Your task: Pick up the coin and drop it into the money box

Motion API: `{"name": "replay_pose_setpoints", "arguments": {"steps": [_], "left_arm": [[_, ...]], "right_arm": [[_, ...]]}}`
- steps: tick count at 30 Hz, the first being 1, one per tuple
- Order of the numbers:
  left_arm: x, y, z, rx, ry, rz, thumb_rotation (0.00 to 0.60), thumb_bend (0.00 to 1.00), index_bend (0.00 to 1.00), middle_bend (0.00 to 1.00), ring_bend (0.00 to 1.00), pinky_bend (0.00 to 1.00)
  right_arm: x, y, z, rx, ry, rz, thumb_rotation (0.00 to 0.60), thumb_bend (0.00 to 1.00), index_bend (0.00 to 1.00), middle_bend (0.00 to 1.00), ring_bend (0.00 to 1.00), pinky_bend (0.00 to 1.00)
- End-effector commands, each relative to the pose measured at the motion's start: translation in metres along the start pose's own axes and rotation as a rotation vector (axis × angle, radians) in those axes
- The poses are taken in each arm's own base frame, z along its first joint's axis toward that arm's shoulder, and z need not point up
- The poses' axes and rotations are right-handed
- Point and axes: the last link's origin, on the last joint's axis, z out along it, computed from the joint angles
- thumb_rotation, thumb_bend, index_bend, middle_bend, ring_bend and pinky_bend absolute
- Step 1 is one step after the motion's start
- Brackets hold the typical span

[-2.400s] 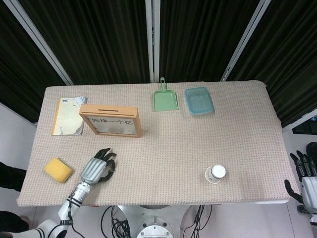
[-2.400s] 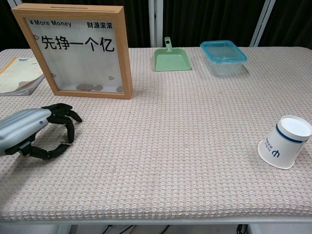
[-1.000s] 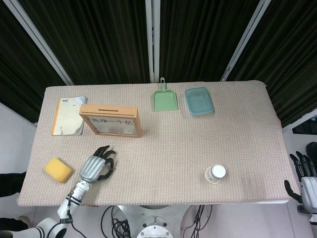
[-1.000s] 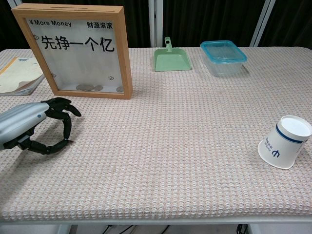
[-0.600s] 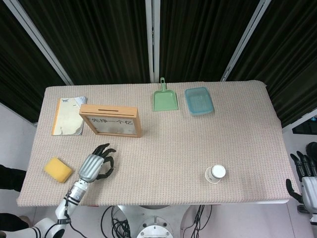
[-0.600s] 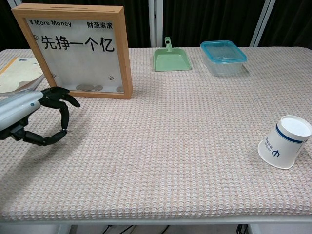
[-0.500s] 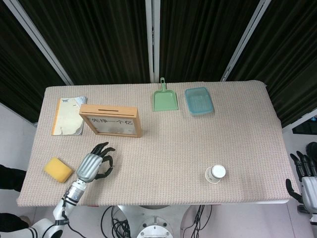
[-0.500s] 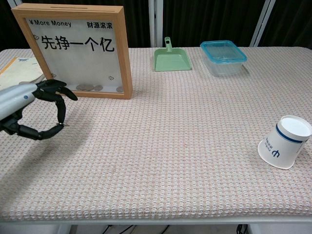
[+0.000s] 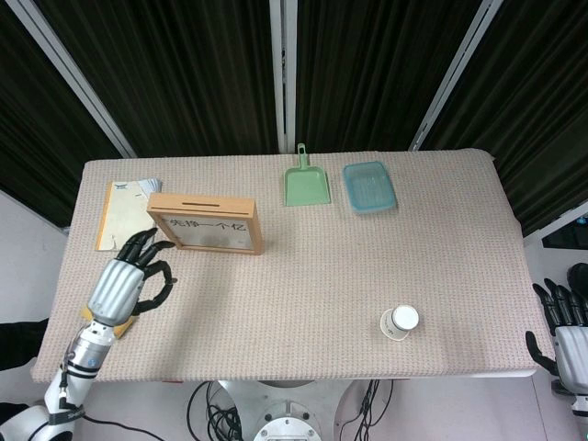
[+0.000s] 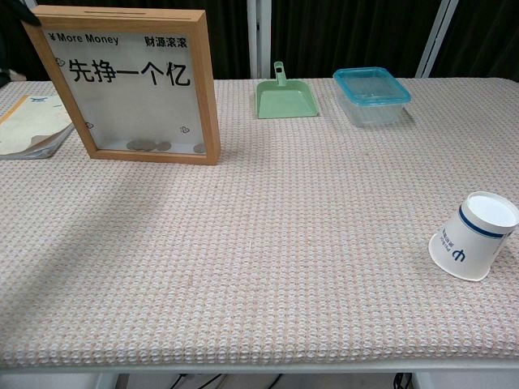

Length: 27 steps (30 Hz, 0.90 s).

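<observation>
The coin itself cannot be made out in either view; if carried, it would sit between the curled fingertips of the left hand (image 9: 124,280), but whether those fingers pinch anything cannot be told. A coin is judged small, thin, rigid and smooth, hence prone to slipping; it is best held by its opposite faces or rim between thumb and one finger, edge turned toward the slot. The left hand is raised, fingers curled and pointing at the money box (image 9: 209,223), which stands upright just ahead of it and slightly to its right; the slot lies along the box's top edge, and several coins rest at the bottom behind its clear front. The yellow sponge (image 9: 87,317) is largely hidden under the wrist; a book (image 9: 124,213) lies beyond the hand, to its left. Well to its right are a green dustpan (image 9: 306,184), a blue-lidded container (image 9: 369,186) and an upside-down paper cup (image 9: 400,322). The right hand (image 9: 570,335) hangs off the table (image 9: 303,294) edge, fingers apart, empty.
</observation>
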Motion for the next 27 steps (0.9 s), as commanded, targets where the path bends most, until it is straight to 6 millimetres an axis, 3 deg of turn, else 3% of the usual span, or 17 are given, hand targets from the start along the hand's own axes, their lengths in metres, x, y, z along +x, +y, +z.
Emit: {"name": "replay_pose_setpoints", "arguments": {"steps": [1, 5, 9, 19, 27], "left_arm": [[0.034, 0.004, 0.021, -0.012, 0.046, 0.030, 0.600, 0.42, 0.61, 0.23, 0.05, 0.13], [0.060, 0.009, 0.049, -0.035, 0.049, 0.094, 0.600, 0.42, 0.61, 0.22, 0.05, 0.13], [0.073, 0.016, 0.079, -0.049, 0.001, 0.105, 0.600, 0.42, 0.61, 0.22, 0.05, 0.13], [0.078, 0.039, 0.150, -0.003, -0.220, -0.083, 0.600, 0.43, 0.61, 0.22, 0.05, 0.12], [0.071, 0.036, 0.175, 0.039, -0.306, -0.087, 0.600, 0.43, 0.61, 0.22, 0.05, 0.12]], "right_arm": [[0.000, -0.001, 0.000, 0.000, 0.002, -0.002, 0.600, 0.38, 0.00, 0.00, 0.00, 0.00], [-0.001, -0.002, 0.001, -0.006, 0.002, -0.002, 0.600, 0.38, 0.00, 0.00, 0.00, 0.00], [-0.002, -0.002, 0.002, -0.011, 0.000, -0.008, 0.600, 0.38, 0.00, 0.00, 0.00, 0.00], [-0.007, 0.004, 0.002, -0.031, -0.014, -0.015, 0.600, 0.38, 0.00, 0.00, 0.00, 0.00], [-0.005, 0.010, 0.001, -0.039, -0.006, -0.008, 0.600, 0.38, 0.00, 0.00, 0.00, 0.00]]}}
